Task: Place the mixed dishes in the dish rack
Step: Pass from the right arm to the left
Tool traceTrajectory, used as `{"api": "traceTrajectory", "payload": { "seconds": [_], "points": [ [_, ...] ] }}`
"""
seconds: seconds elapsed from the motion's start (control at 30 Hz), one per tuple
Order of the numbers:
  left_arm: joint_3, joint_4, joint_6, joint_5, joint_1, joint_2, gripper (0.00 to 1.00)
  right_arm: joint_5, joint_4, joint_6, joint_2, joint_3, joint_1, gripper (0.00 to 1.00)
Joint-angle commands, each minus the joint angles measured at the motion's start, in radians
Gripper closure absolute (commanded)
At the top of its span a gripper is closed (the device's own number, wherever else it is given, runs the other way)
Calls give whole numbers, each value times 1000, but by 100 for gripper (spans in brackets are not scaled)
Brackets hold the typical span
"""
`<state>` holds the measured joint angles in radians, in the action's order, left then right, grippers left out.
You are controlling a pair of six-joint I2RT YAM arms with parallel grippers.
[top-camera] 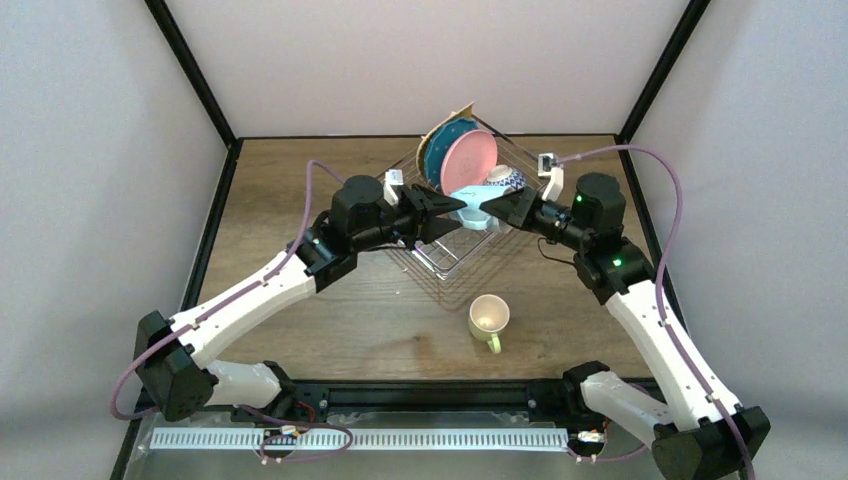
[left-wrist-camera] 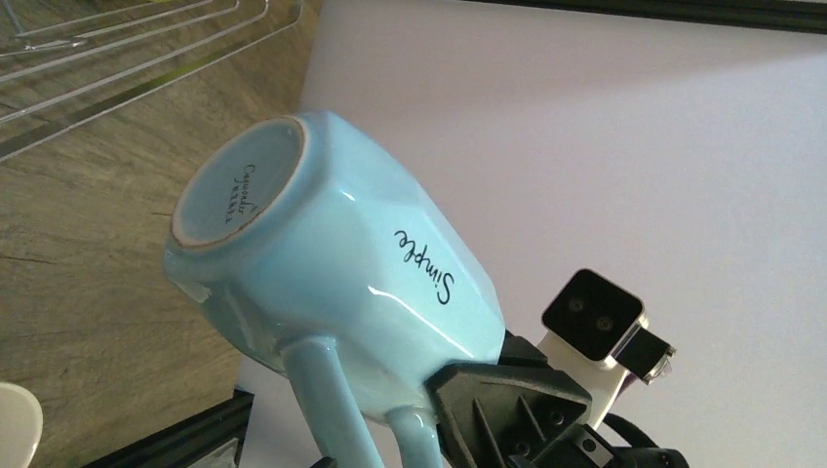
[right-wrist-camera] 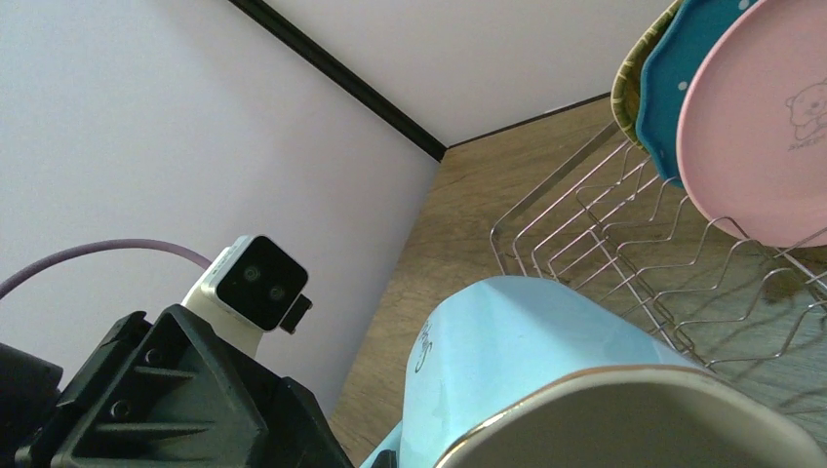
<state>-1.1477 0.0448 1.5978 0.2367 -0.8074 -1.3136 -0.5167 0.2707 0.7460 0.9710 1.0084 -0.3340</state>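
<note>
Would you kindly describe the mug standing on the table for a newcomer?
Find the wire dish rack on the wooden table. Just in front of it, on the near side, stands a pale yellow-green mug, upright and alone on bare wood; the light-blue mug is held above the rack.

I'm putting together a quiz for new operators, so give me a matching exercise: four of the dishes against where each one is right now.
Things:
1. pink plate
2. blue mug
3. yellow-green mug
4. bowl

Places:
A. upright on the table, outside the rack
B. held by the right gripper over the rack
C. on edge in the rack, in front of the teal plate
D. in the rack, right of the pink plate in the top view

Pairs: 1-C, 2-B, 3-A, 4-D
</note>
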Motion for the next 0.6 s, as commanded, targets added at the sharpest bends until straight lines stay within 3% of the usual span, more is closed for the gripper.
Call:
{"api": "traceTrajectory", "payload": {
  "seconds": [0.0,0.57],
  "points": [
    [13,-41,18,34,2,-7,0,-67,-165,39,-36,-6,-3,99],
    [51,-136,52,58,2,-16,3,-187,-393,165,-26,-86,-2,99]
  ]
}}
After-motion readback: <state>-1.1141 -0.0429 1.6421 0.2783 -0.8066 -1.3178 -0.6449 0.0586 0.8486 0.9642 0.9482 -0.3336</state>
